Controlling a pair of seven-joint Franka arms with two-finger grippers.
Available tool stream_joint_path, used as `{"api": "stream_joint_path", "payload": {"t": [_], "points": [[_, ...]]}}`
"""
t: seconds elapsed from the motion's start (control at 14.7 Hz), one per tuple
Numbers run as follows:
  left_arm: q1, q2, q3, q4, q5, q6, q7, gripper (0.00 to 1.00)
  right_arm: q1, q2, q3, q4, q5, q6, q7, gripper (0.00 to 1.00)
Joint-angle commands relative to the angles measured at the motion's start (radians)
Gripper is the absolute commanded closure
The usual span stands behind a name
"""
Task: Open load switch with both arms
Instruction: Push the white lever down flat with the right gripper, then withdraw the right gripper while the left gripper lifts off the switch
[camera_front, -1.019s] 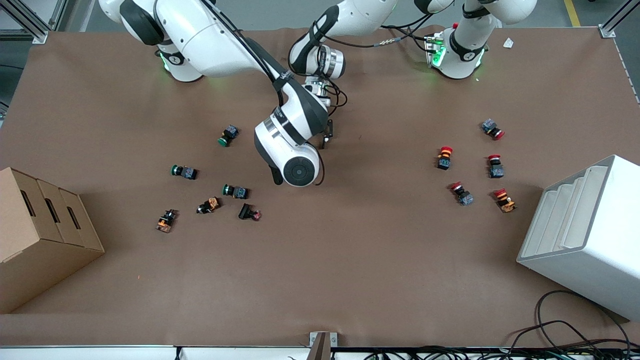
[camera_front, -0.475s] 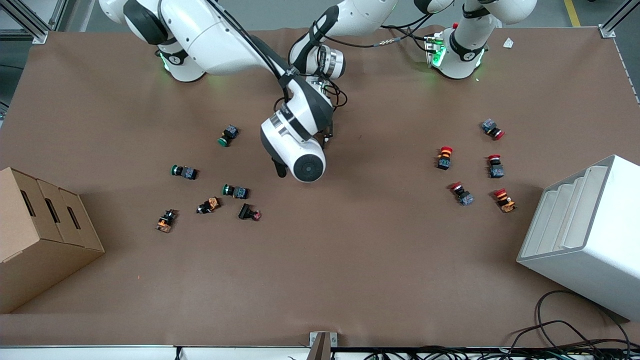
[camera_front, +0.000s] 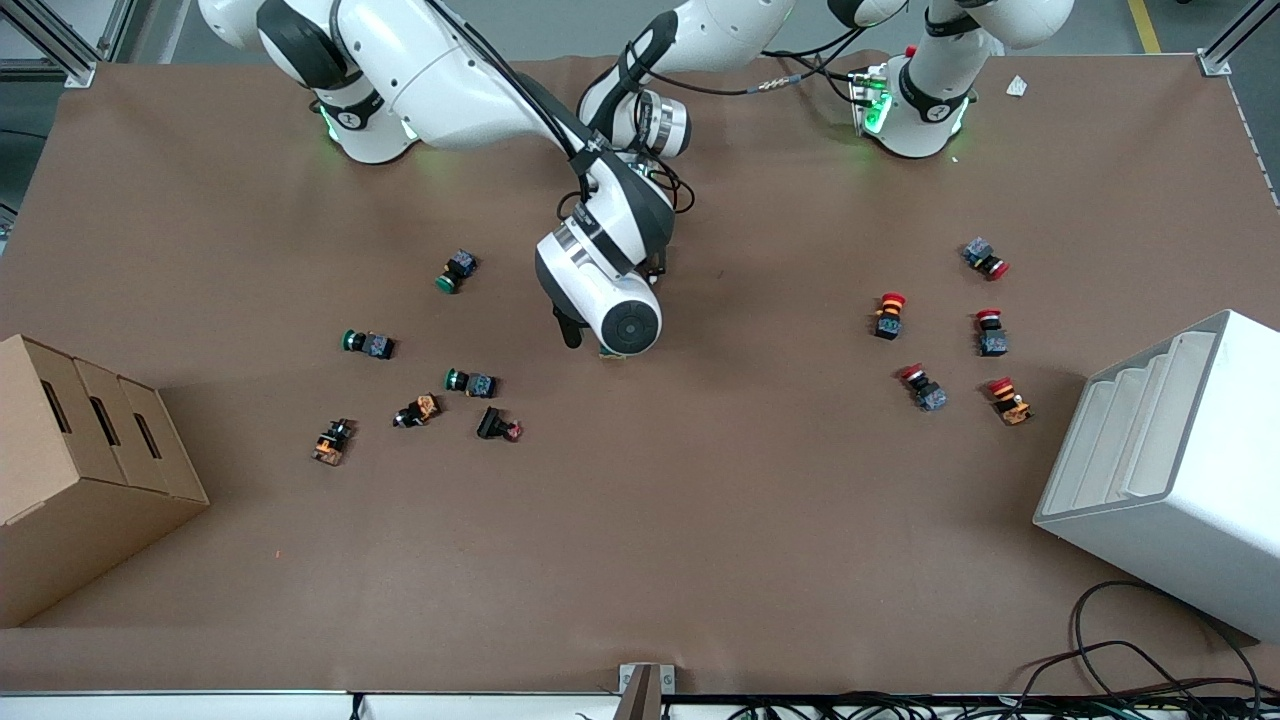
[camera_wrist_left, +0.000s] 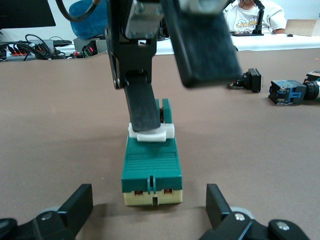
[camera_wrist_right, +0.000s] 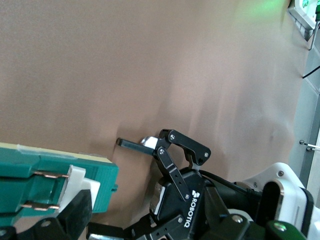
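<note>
The load switch (camera_wrist_left: 152, 162) is a dark-green block with a white toggle (camera_wrist_left: 151, 133), lying on the table's middle. In the front view only a sliver of the load switch (camera_front: 612, 352) shows under the right arm's wrist. My right gripper (camera_wrist_left: 178, 105) hangs over it, open, with one finger (camera_wrist_left: 144, 102) touching the white toggle. My left gripper (camera_wrist_left: 150, 212) sits low at the switch's cream end, open wide, its fingers (camera_wrist_left: 76, 204) apart from the block. The right wrist view shows the load switch (camera_wrist_right: 50, 182) and the left gripper (camera_wrist_right: 182, 197) close by.
Several green-capped push buttons (camera_front: 368, 344) lie toward the right arm's end, near a cardboard box (camera_front: 80, 470). Several red-capped push buttons (camera_front: 888, 314) lie toward the left arm's end, beside a white rack (camera_front: 1170, 460).
The right arm's hand has shifted back toward the arms' bases. A sliver of the switch now shows under it. The left arm has stayed put.
</note>
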Motion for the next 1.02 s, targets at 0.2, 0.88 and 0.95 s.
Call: {"api": "stream_joint_path", "payload": {"t": [0.2,0.88,0.95], "points": [[-0.010,0.042,-0.003,0.026,-0.004,0.023,0.050,0.00,-0.006,-0.019,-0.001,-0.037,-0.037,0.019,-0.017,0.00],[-0.010,0.013,-0.011,0.031,-0.068,0.009,0.082,0.00,-0.193,-0.162,-0.009,0.000,-0.285,-0.049,-0.620,0.00],[-0.010,-0.009,-0.025,0.053,-0.153,0.009,0.123,0.00,-0.230,-0.186,-0.009,-0.002,-0.295,-0.047,-0.704,0.00]]}}
